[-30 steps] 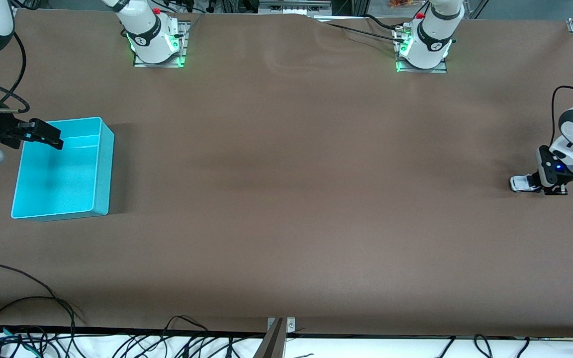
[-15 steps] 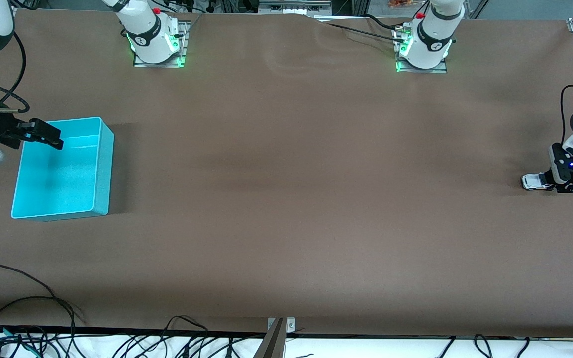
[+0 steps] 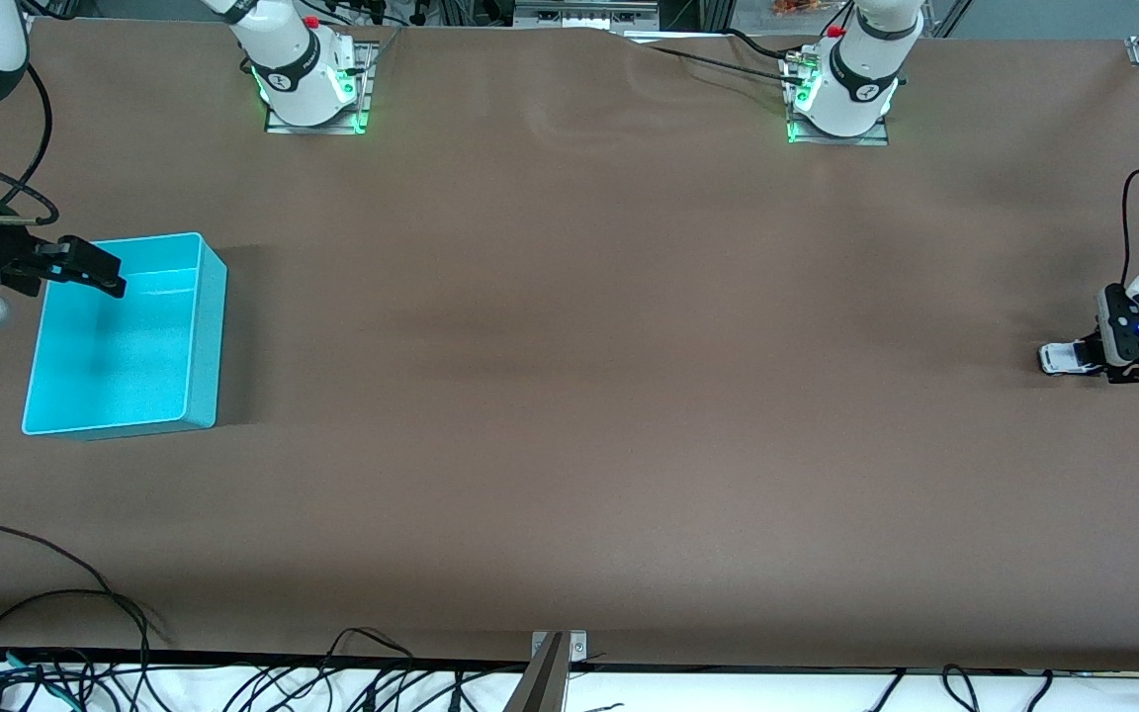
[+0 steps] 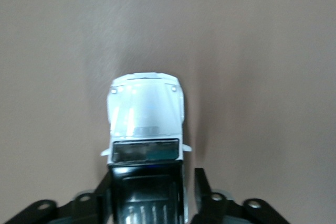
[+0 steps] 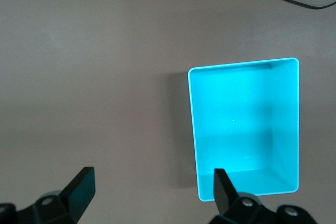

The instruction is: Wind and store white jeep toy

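Note:
The white jeep toy [image 3: 1059,358], white with a black rear, stands on the brown table near the left arm's end. My left gripper [image 3: 1086,358] is low at the table and opening around the toy's black rear. In the left wrist view the jeep toy [image 4: 146,114] points away from the left gripper [image 4: 152,184], its rear between the fingers. The turquoise bin [image 3: 206,336] stands empty at the right arm's end. My right gripper [image 3: 95,277] hangs open and empty over the bin's edge. The right wrist view shows the right gripper [image 5: 152,192] spread wide and the bin [image 5: 192,129] below.
Loose black cables [image 3: 55,613] lie along the table edge nearest the front camera. A metal bracket [image 3: 558,648] sits at the middle of that edge. The table's end lies close to the left gripper.
My left gripper has slid the jeep toy along the table toward the left arm's end. The right arm and the bin have not moved.

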`<state>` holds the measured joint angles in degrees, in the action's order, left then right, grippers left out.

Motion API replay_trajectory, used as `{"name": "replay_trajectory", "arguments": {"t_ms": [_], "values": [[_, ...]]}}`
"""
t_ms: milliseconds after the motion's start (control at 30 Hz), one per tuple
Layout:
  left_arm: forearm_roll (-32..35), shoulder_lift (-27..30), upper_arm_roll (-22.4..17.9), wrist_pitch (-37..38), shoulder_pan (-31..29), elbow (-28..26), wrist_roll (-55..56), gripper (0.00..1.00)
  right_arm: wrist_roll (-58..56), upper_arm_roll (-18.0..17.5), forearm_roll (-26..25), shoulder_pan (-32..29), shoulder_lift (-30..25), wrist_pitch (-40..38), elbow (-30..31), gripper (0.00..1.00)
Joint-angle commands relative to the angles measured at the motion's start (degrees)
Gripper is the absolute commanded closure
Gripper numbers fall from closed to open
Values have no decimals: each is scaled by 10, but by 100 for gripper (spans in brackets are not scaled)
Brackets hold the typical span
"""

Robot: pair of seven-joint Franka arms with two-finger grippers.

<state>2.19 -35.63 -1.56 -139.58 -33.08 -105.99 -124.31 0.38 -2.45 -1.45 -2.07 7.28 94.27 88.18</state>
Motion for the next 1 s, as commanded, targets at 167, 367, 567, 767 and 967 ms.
{"name": "replay_trajectory", "arguments": {"t_ms": [167,367,567,767,967], "values": [[16,-2,-5,84,25,64,27,0,8,2,6,0,-7,8,10,0],[16,26,-4,142,35,78,90,0,8,2,6,0,-7,8,10,0],[16,46,-4,198,58,97,165,0,8,2,6,0,-7,8,10,0],[16,64,-4,276,92,124,272,0,8,2,6,0,-7,8,10,0],[16,64,-4,380,131,170,393,0,8,2,6,0,-6,9,9,0]]}}
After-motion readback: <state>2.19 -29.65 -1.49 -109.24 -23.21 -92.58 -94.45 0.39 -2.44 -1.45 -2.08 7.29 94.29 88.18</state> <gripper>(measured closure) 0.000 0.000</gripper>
